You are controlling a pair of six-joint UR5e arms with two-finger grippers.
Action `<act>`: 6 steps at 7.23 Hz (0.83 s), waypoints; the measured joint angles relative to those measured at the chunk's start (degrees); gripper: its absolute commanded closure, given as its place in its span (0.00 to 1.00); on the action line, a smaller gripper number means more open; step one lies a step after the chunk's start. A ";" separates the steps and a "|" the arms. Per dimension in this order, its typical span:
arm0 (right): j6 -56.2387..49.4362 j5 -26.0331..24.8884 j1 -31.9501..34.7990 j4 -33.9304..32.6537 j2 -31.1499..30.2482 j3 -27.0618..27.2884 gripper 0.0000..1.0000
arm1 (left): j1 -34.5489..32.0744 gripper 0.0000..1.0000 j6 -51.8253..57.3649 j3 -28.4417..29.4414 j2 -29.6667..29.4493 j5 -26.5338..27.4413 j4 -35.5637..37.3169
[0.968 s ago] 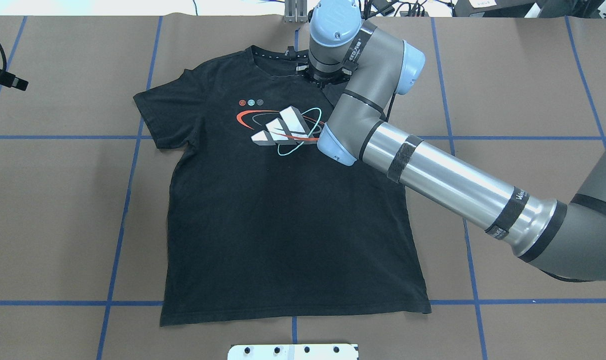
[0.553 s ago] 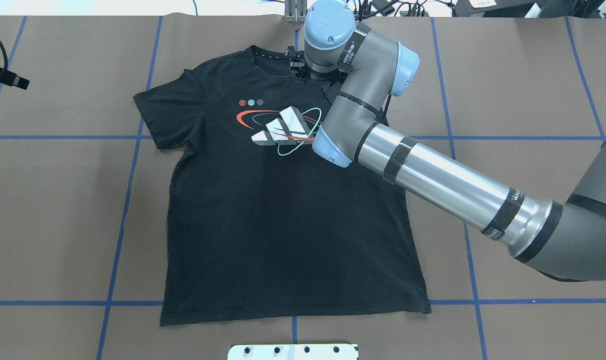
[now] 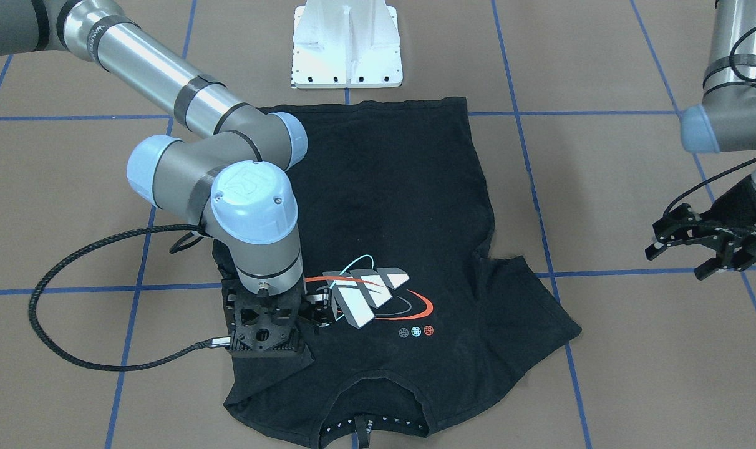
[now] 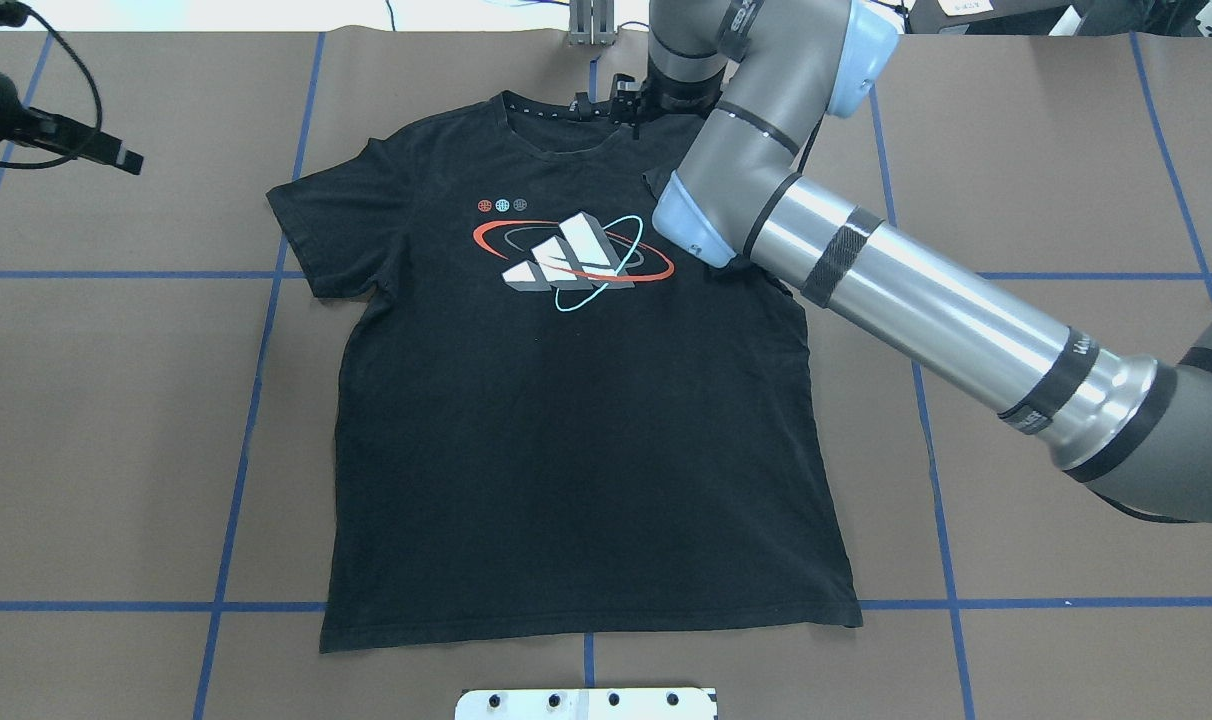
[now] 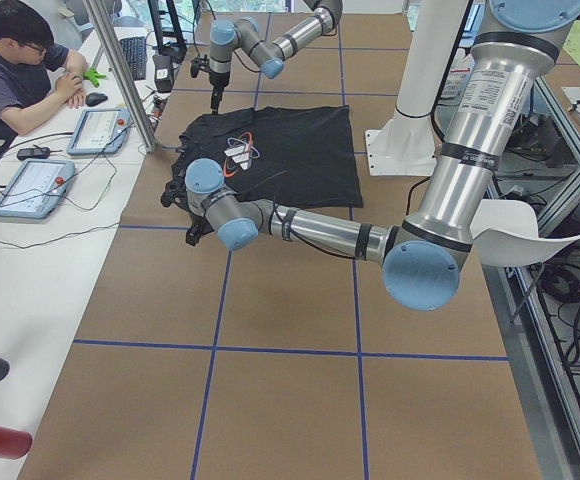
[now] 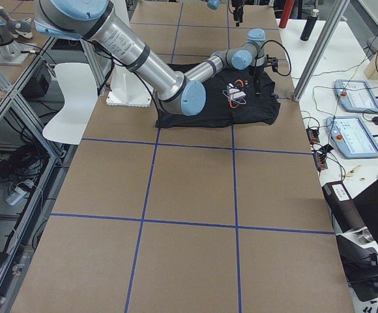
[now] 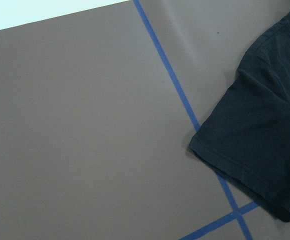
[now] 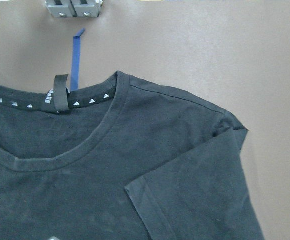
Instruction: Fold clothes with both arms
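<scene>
The shirt (image 4: 566,450) lies flat on the counter (image 4: 116,400), logo (image 4: 566,255) up. In the overhead view its collar (image 8: 85,100) is at the top and its hem at the bottom. It sits square to the tape lines (image 7: 175,85), which probably serve as guides for the folds.

The sleeve (image 8: 195,200) on the right of the overhead view is turned in over the shoulder, its hem lying diagonally across the chest. That looks like the first fold, narrowing the shirt on that side. The other sleeve (image 7: 255,145) is spread out on the counter, so the fold on that side is not yet done.

The right arm reaches across the right half of the overhead view. Its tool (image 4: 621,105) hangs above the collar and the folded shoulder, in the top centre. Its camera looks straight down on the tucked sleeve and shows no fingers on the cloth. The fingers are spread.

The left tool (image 3: 677,262) is at the right edge of the front-facing view, well apart from the shirt, with its fingers spread and empty. Its camera takes in the flat sleeve at the right of the frame. It seems placed to come in and take that sleeve next.
</scene>
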 measured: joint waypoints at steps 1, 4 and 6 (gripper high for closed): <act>-4.26 1.25 1.39 -3.25 -3.20 4.52 0.01 | 2.38 0.00 -5.93 0.56 -1.67 3.31 -0.27; -15.85 8.02 7.85 -4.96 -18.10 18.92 0.01 | 8.56 0.00 -19.06 7.74 -6.80 14.94 -5.17; -21.26 10.95 11.02 -4.61 -25.44 24.36 0.01 | 12.11 0.04 -21.78 15.33 -9.93 20.95 -11.08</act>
